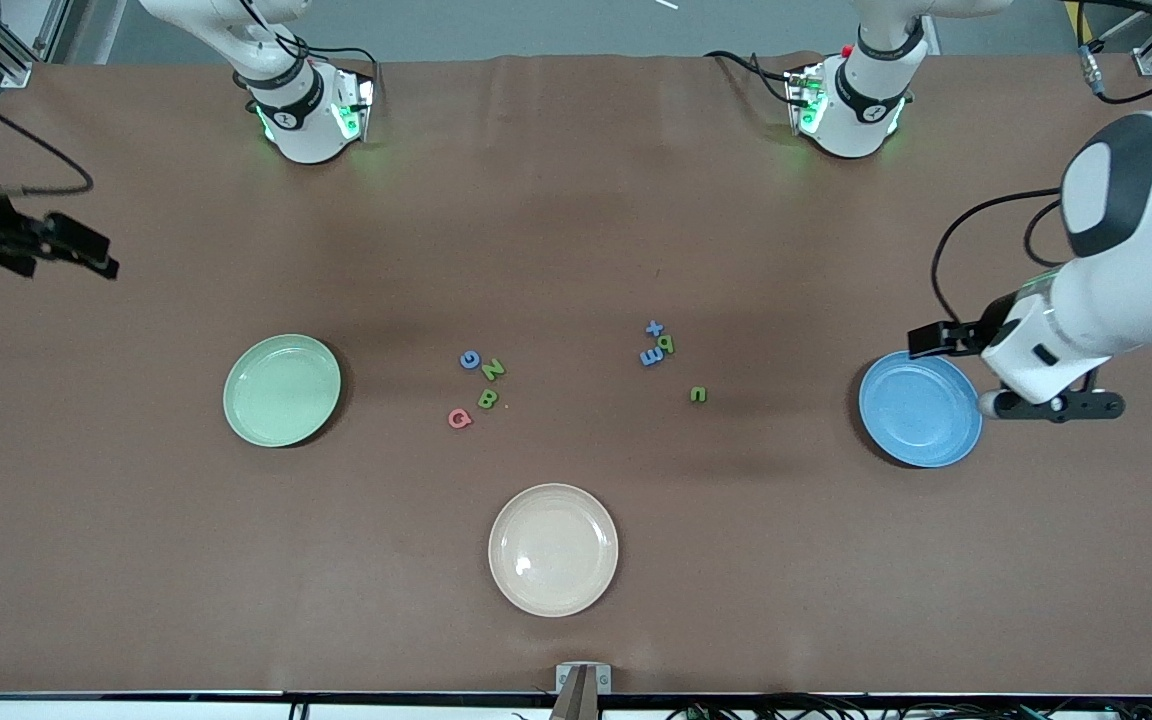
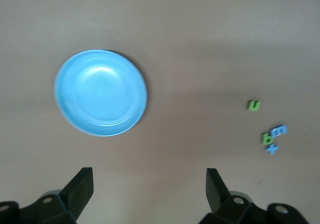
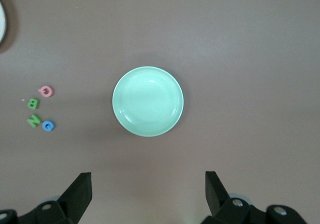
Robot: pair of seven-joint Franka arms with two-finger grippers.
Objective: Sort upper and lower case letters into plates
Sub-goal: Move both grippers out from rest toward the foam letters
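Eight small letters lie mid-table in two groups. Toward the right arm's end are a blue G [image 1: 470, 360], green N [image 1: 493, 369], green B [image 1: 487, 398] and pink Q [image 1: 458, 418]. Toward the left arm's end are a blue x [image 1: 654, 328], green b [image 1: 667, 344], blue m [image 1: 650, 356] and green u [image 1: 698, 394]. The pale green plate [image 1: 282, 390] and the blue plate [image 1: 920, 408] hold nothing. My left gripper [image 1: 1054, 406] [image 2: 149, 184] hangs open beside the blue plate [image 2: 100, 92]. My right gripper [image 3: 148, 184] hangs open high over the table near the green plate [image 3: 148, 101].
A cream-beige plate [image 1: 553, 549] sits near the front edge, midway along the table. The arm bases [image 1: 311, 110] [image 1: 851, 105] stand along the back edge. Brown tabletop surrounds the letters and plates.
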